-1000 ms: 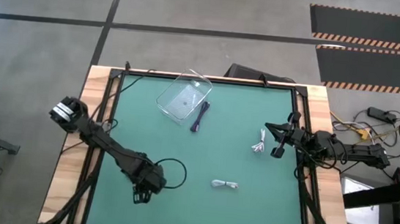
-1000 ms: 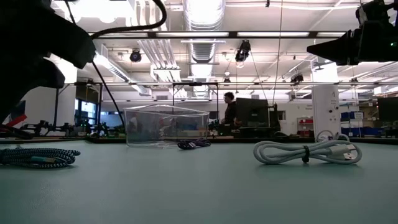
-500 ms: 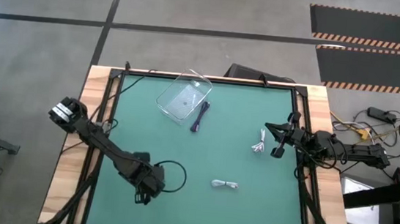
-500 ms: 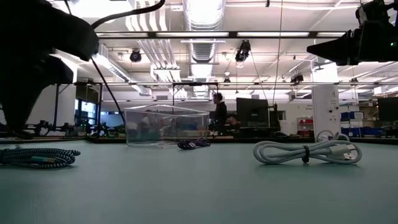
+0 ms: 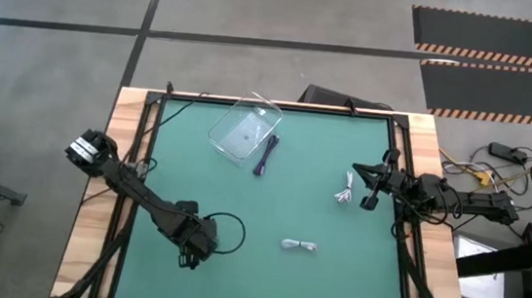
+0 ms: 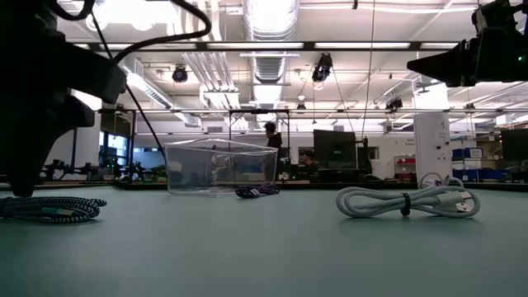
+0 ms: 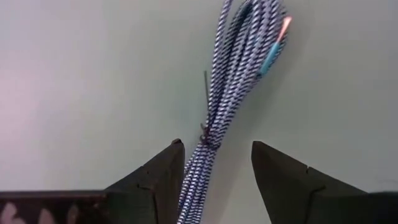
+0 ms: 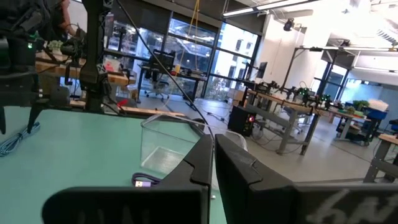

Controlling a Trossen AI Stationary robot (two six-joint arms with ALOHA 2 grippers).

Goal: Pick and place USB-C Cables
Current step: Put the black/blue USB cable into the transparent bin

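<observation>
My left gripper (image 7: 216,144) is open and points down over the dark teal braided cable (image 7: 239,68), with one finger on each side of its tied middle. I see no touch. In the low view this cable (image 6: 51,208) lies flat on the mat beside the gripper (image 6: 21,169). In the high view the gripper (image 5: 193,250) hides it. My right gripper (image 5: 372,191) is shut and hovers near the table's right edge, beside one white cable (image 5: 344,190). The other white cable (image 5: 299,245) lies toward the near side. The dark purple-black cable (image 5: 265,156) lies against the clear box (image 5: 244,130).
The clear plastic box (image 6: 221,167) stands near the far edge. The left arm's black wire (image 5: 231,231) loops over the mat beside its gripper. Bare green mat (image 5: 280,204) lies between the cables. People move about in the room behind the table (image 6: 271,136).
My left gripper has come down toward the mat and shifted slightly toward the table's right, and now stands over the teal cable. The cables have not moved. A person in the room behind has walked across.
</observation>
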